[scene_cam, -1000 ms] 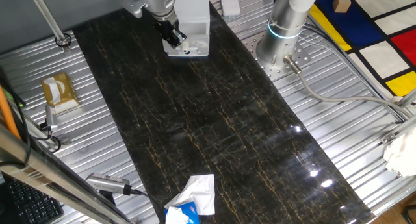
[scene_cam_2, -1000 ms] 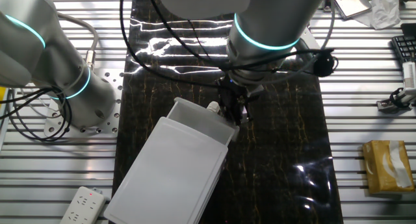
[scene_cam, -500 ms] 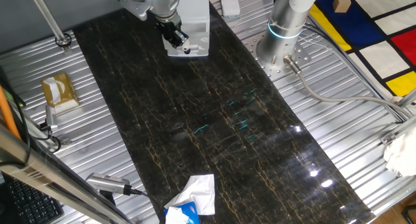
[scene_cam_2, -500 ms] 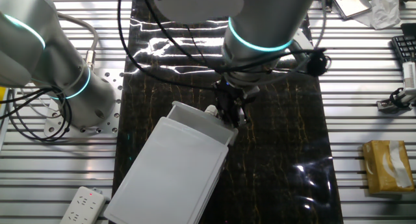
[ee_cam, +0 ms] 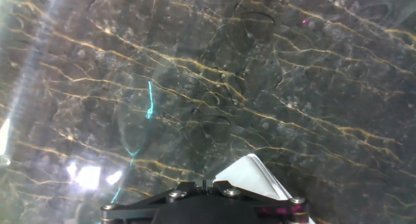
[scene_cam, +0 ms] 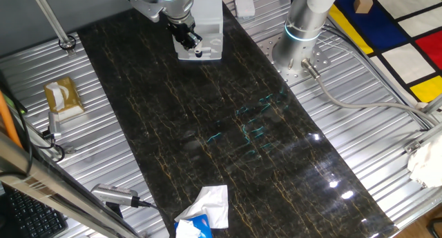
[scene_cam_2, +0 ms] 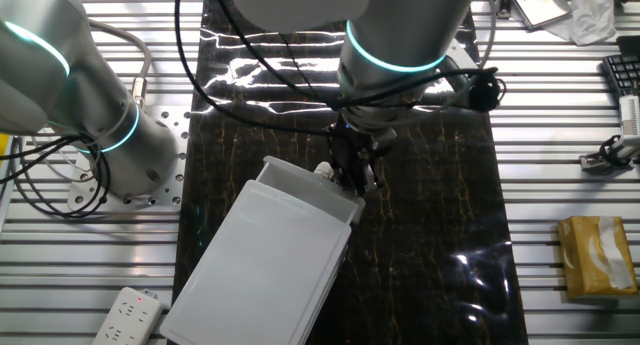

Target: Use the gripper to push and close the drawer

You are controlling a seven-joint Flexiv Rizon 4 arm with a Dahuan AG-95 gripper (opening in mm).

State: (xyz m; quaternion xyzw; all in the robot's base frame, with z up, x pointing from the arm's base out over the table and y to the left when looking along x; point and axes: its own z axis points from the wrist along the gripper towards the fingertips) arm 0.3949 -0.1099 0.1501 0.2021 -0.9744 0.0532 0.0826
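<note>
The white drawer unit (scene_cam: 206,21) stands at the far end of the dark marble mat. Its front with the small round knob (scene_cam: 199,53) faces the mat's middle. In the other fixed view the drawer (scene_cam_2: 265,255) lies diagonally, its knob (scene_cam_2: 323,170) just left of my gripper. My black gripper (scene_cam: 186,38) (scene_cam_2: 355,168) presses against the drawer front beside the knob, fingers together. In the hand view only the finger bases (ee_cam: 201,185) show, closed, with a white corner of the drawer (ee_cam: 250,175) beside them.
A second silver arm on a round base (scene_cam: 298,31) stands right of the mat. Crumpled white tissue (scene_cam: 207,207) lies at the mat's near end. A yellow tissue box (scene_cam: 63,96) sits left, a power strip (scene_cam_2: 125,315) near the drawer's back.
My gripper and the drawer front have shifted slightly toward the far end of the mat; the drawer front sits a little further in than a second ago.
</note>
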